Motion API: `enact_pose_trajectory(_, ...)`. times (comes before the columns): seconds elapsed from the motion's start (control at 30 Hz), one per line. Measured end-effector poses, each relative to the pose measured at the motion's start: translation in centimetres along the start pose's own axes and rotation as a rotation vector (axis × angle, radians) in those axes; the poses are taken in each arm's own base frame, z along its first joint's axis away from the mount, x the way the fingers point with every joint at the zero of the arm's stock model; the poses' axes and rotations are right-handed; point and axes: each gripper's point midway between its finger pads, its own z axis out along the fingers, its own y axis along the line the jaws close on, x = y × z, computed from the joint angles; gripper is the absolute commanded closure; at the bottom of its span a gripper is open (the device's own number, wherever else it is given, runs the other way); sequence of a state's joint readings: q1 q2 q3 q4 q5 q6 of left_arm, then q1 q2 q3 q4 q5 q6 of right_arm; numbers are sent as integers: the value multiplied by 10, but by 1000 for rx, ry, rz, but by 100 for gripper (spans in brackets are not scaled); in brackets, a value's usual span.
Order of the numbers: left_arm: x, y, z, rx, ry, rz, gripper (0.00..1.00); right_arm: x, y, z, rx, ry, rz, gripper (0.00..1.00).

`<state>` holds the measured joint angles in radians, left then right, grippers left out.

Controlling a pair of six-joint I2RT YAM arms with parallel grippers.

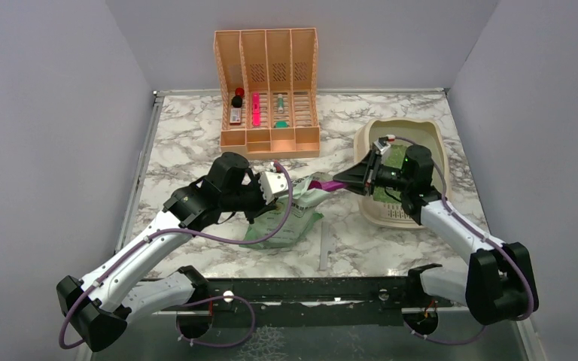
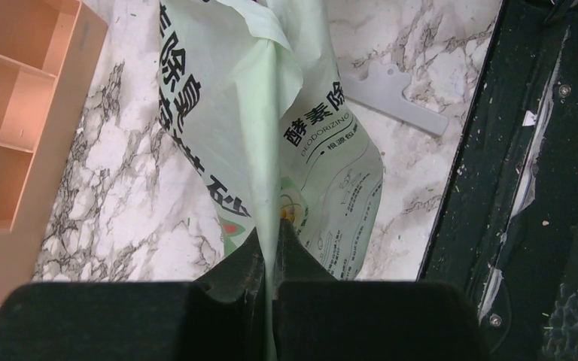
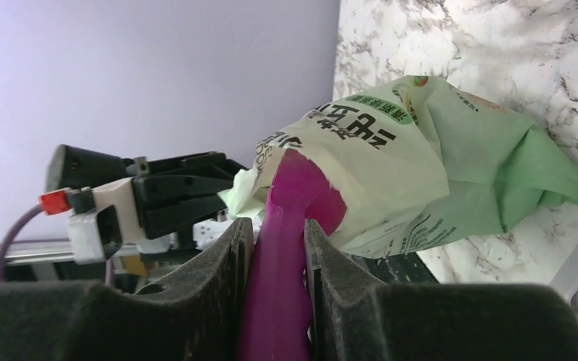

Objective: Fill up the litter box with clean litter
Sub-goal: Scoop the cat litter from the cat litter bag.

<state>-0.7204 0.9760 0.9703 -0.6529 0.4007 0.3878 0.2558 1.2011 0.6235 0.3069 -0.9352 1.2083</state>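
The left gripper [image 2: 275, 252] is clamped on the edge of the pale green bag [image 2: 323, 158]; the right gripper [image 3: 278, 241] grips a magenta scoop [image 3: 301, 188] poked into its mouth. The litter box [image 1: 410, 122] sits right, beneath that arm. Tilting the scoop on the way across could spill clean litter onto the table [image 1: 196, 135] between them

Far end of the magenta tool [image 3: 293, 203] hidden inside the bag [image 3: 421, 173]; litter box [image 1: 421, 124] floor, centre right, mostly behind the right arm [image 1: 451, 222]; organizer [image 1: 267, 53] contents too small to name.
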Motion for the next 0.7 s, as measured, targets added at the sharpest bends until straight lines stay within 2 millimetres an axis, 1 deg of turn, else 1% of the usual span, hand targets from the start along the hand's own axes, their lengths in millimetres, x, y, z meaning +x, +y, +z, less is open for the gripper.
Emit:
enact_pose_trajectory(0.2,-1,0,0,2,-3,1,100,-9,-1,-32,-90,-67,90,99)
enact_pose_trajectory(0.3,-1,-1,-1,2,-5,1,100,-13,0,-45,-114,-88,106,99)
enact_pose_trajectory(0.53,-1,-1,-1,3,-6,2,100,-20,3,-62,-135,-118,116,99)
enact_pose_trajectory(0.7,-2,-1,-1,3,-7,3,100,-24,3,-68,-137,-129,122,99)
